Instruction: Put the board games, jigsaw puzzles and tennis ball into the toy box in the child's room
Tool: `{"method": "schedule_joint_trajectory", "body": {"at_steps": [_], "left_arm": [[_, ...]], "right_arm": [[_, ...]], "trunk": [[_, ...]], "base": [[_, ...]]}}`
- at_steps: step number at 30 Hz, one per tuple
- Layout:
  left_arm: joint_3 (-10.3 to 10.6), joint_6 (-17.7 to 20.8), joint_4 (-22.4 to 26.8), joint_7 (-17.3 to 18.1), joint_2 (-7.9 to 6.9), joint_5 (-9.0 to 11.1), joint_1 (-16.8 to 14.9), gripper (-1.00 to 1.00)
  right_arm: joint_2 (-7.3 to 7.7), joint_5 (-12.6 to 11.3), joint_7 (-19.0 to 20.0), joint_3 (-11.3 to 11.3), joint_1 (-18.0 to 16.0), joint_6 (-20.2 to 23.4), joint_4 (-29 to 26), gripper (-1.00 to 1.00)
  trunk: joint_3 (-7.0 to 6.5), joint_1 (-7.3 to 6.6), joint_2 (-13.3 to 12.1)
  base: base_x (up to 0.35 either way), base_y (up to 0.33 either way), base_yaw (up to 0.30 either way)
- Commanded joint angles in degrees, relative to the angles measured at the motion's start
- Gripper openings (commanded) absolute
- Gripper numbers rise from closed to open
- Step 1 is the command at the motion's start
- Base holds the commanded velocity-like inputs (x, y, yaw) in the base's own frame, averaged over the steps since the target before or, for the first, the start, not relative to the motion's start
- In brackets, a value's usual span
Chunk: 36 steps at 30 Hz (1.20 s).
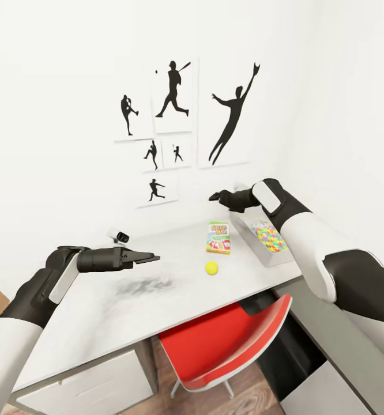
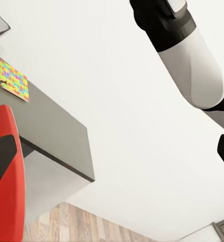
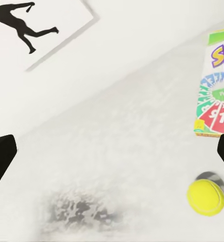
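Note:
A green and red board game point(image 1: 218, 237) lies flat on the pale table point(image 1: 100, 311), with the yellow tennis ball point(image 1: 211, 267) just in front of it. To their right stands the grey toy box point(image 1: 247, 231), and a multicoloured jigsaw puzzle point(image 1: 270, 237) lies in it. My right gripper point(image 1: 215, 196) hovers open above the table, by the toy box's far end. Its wrist view looks down on the board game point(image 3: 215, 83) and the tennis ball point(image 3: 206, 197). My left gripper point(image 1: 149, 257) hangs open over the table's left half, empty. Its wrist view catches a jigsaw puzzle point(image 2: 13, 79) on a darker grey top.
A red chair point(image 1: 226, 340) is tucked under the table's front edge. A small black and white object point(image 1: 120, 236) stands at the back of the table, by the wall. Silhouette posters point(image 1: 174, 115) hang above. My right arm point(image 1: 313, 248) reaches over the darker desk section.

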State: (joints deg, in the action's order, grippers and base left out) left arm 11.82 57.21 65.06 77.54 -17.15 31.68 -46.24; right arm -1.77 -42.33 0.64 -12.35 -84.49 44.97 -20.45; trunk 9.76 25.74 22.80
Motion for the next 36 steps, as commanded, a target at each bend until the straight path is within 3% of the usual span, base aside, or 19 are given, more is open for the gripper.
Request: {"method": "schedule_joint_trajectory", "body": {"at_steps": [1, 27, 36], "left_arm": [[0.15, 0.54, -0.02, 0.07, -0.04, 0.23, -0.08, 1.0], [0.31, 0.54, -0.05, -0.02, 0.1, 0.31, -0.08, 1.0], [0.31, 0.52, -0.05, -0.02, 0.16, 0.31, -0.08, 1.0]], "right_arm": [[0.04, 0.0, 0.07, -0.3, -0.04, 0.13, -0.03, 1.0], [0.06, 0.07, 0.06, -0.31, 0.33, 0.04, 0.4, 1.0], [0.08, 0.1, 0.06, -0.3, 1.08, 0.03, 0.44, 1.0]], "trunk": [[0.05, 0.04, 0.12], [-0.99, 0.04, 0.12], [-1.08, 0.04, 0.12]], "base": [[0.0, 0.0, 0.209], [0.0, -0.007, 0.143], [0.0, -0.025, 0.044]]}}
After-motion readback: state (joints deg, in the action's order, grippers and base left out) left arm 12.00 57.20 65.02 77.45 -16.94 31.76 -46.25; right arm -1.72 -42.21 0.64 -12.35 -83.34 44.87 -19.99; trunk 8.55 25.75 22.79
